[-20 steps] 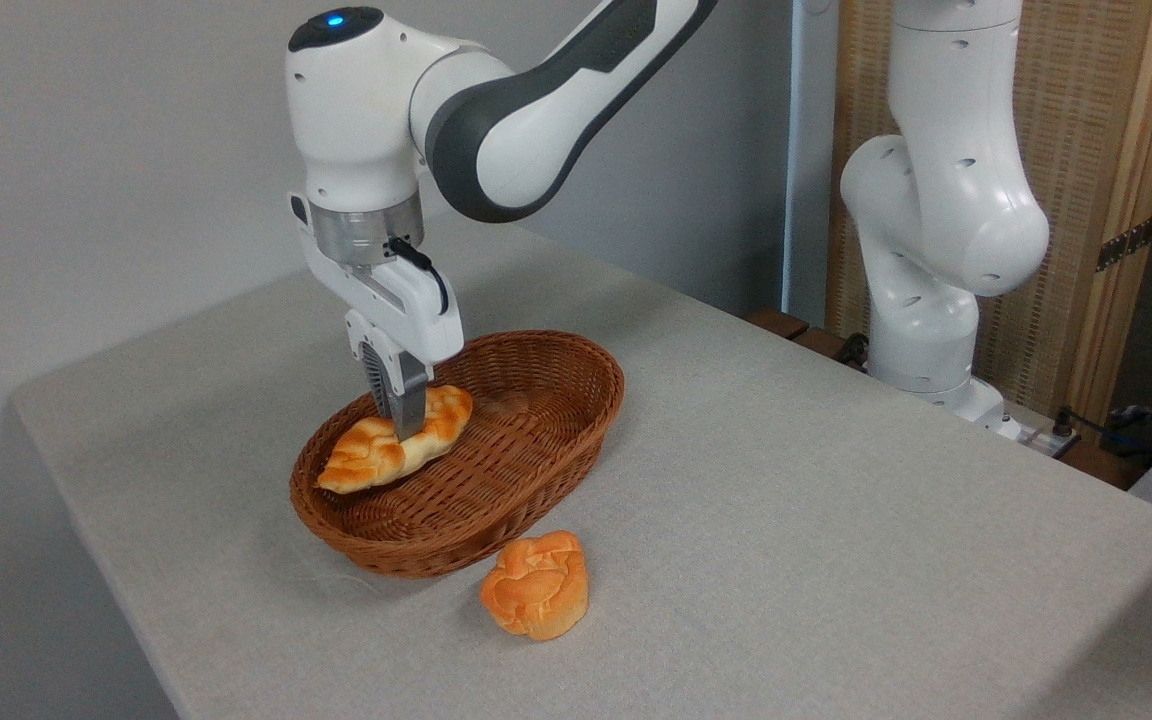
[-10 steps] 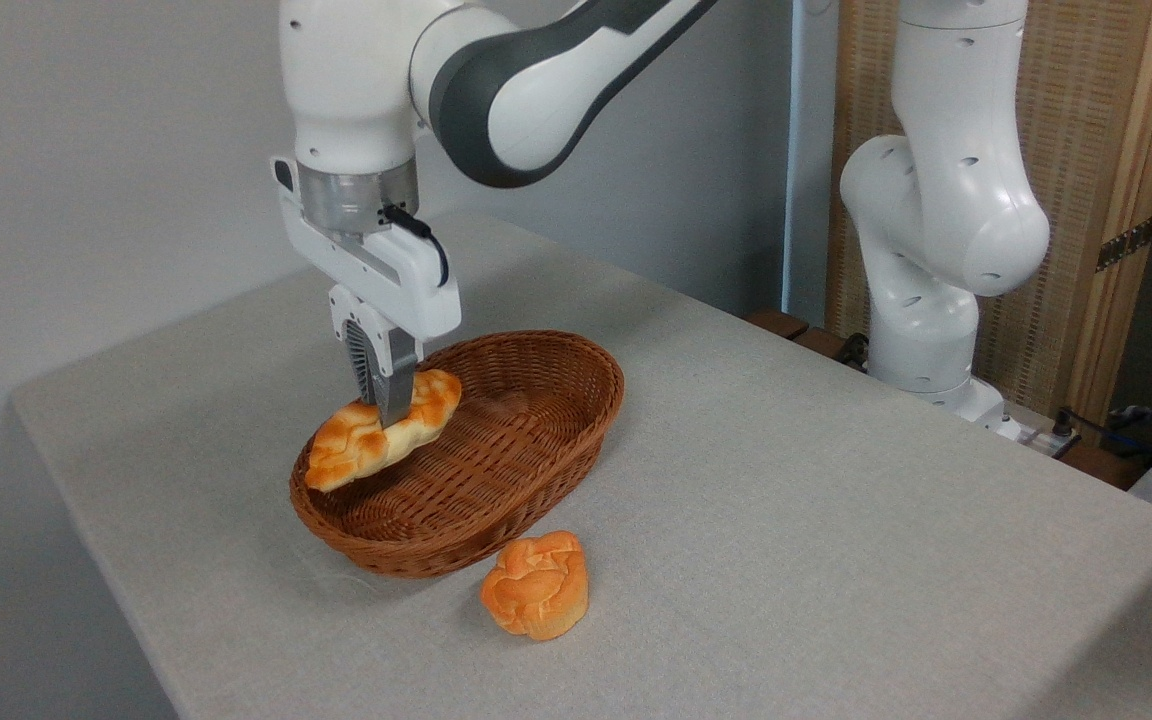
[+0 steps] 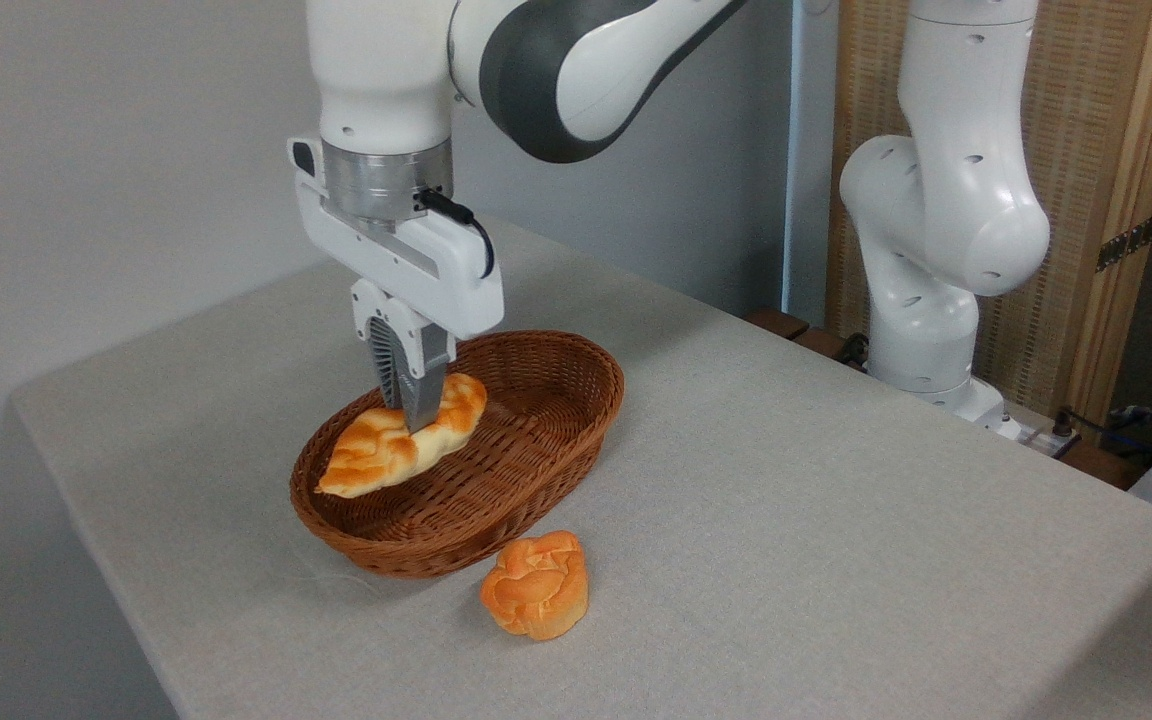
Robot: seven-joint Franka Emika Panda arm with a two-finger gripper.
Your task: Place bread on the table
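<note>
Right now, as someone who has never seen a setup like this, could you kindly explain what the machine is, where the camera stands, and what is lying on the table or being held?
The white jointed machine is a robot arm; its base stands at the table's far right edge. The picture comes from one fixed camera looking down across the table from its near side. At the arm's end is a two-finger gripper, a simple clamp. It is closed on the bread, a long braided loaf that hangs tilted over the brown wicker basket, its low pointed end by the basket's left rim. Whether that end touches the rim, I cannot tell. On the table, covered in light grey cloth, the basket sits near the middle, and a small round knotted bun lies on the cloth just in front of it, apart from the gripper.
</note>
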